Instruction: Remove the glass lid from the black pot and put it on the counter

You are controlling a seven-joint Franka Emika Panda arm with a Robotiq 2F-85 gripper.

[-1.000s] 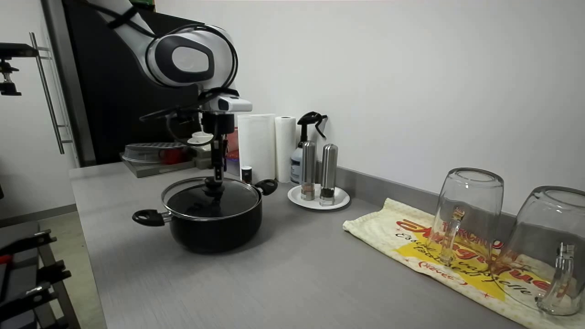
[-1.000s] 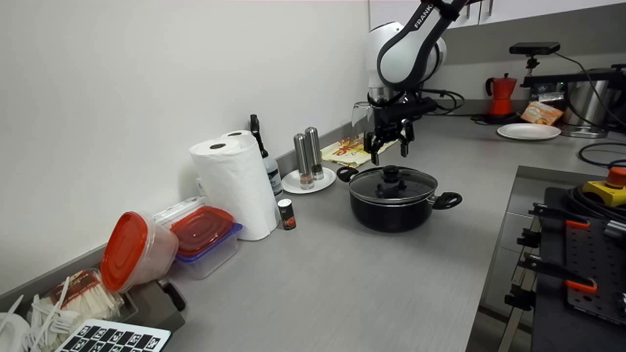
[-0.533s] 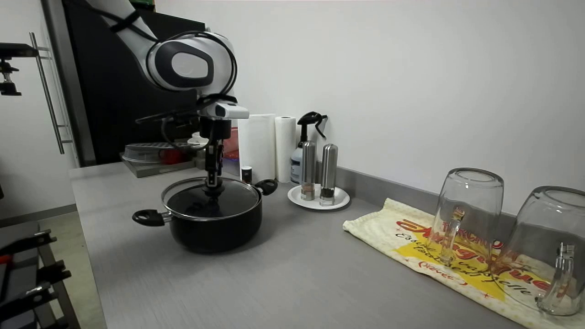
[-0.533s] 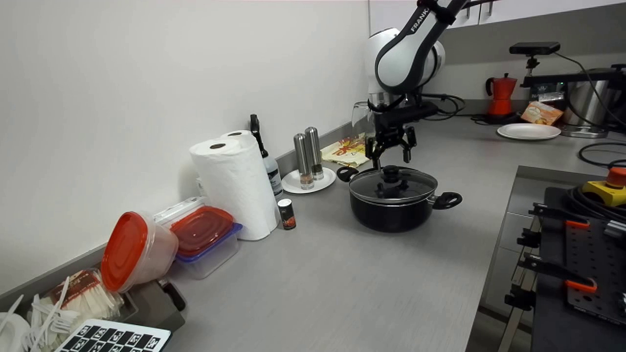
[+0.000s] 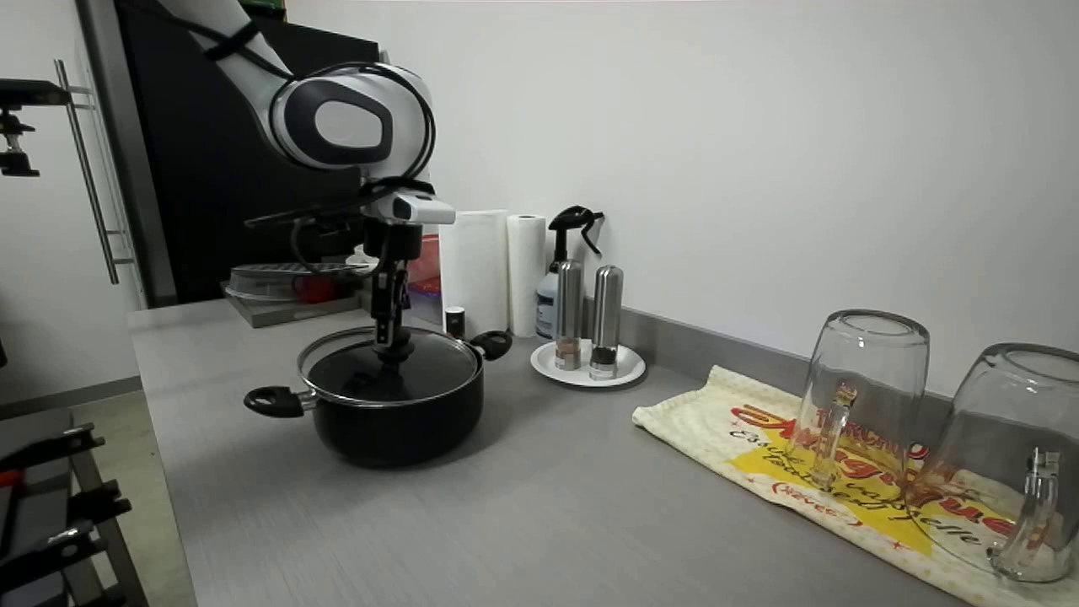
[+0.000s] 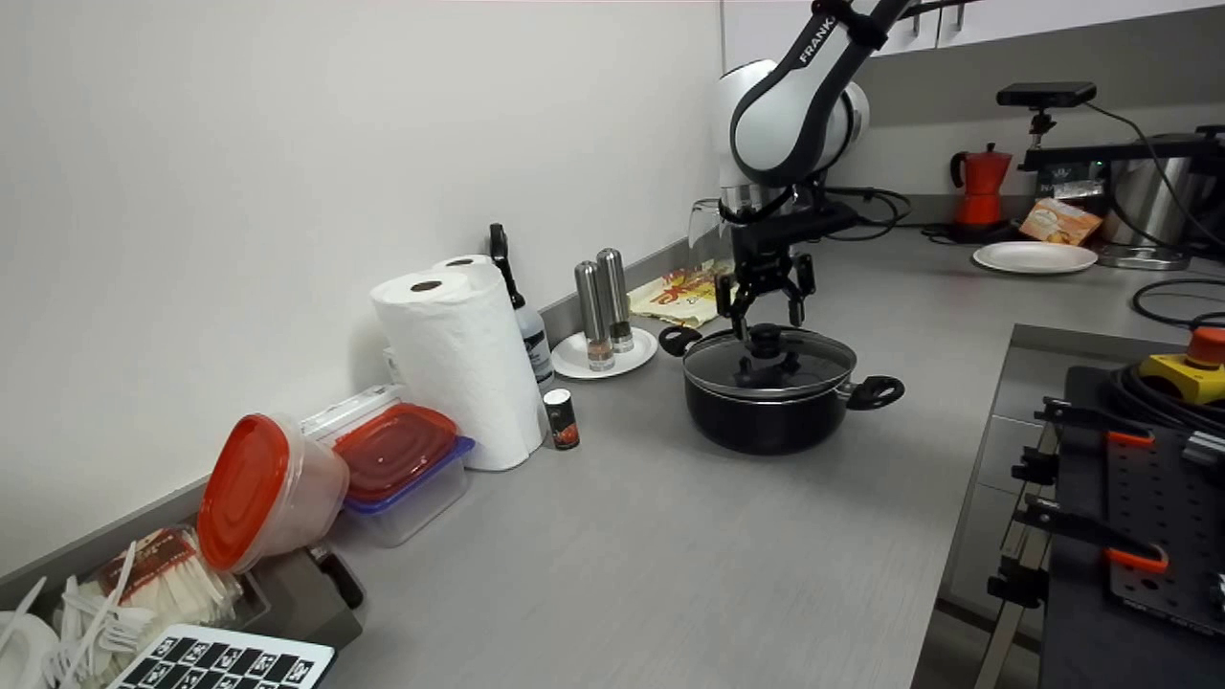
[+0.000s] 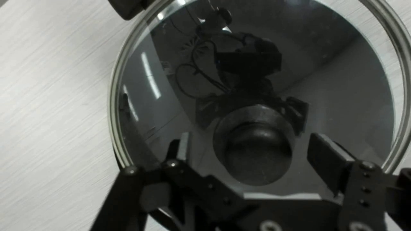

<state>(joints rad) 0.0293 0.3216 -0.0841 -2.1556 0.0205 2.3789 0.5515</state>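
The glass lid (image 5: 337, 371) sits flat on the black pot (image 5: 396, 438); lid (image 6: 809, 362) and pot (image 6: 766, 426) show in both exterior views. The pot stands on the grey counter (image 5: 539, 523). My gripper (image 6: 768, 325) points down over the lid, fingers apart on either side of the black centre knob (image 6: 765, 339). In the wrist view the open gripper (image 7: 256, 145) has the knob (image 7: 258, 157) between its fingers with a gap on each side. The lid (image 7: 340, 83) fills most of that view; the pot's wall is mostly hidden there.
A white plate (image 5: 624, 377) with two mills, a spray bottle (image 5: 547, 302) and paper rolls (image 6: 469, 383) stand along the wall. Two upturned glasses rest on a patterned cloth (image 5: 716, 413). A small shaker (image 6: 562, 421) and plastic containers (image 6: 402, 507) are farther along the wall.
My gripper has come down toward the lid and shifted slightly, so the fingertips now sit lower around the knob. The lid and the pot have not moved.
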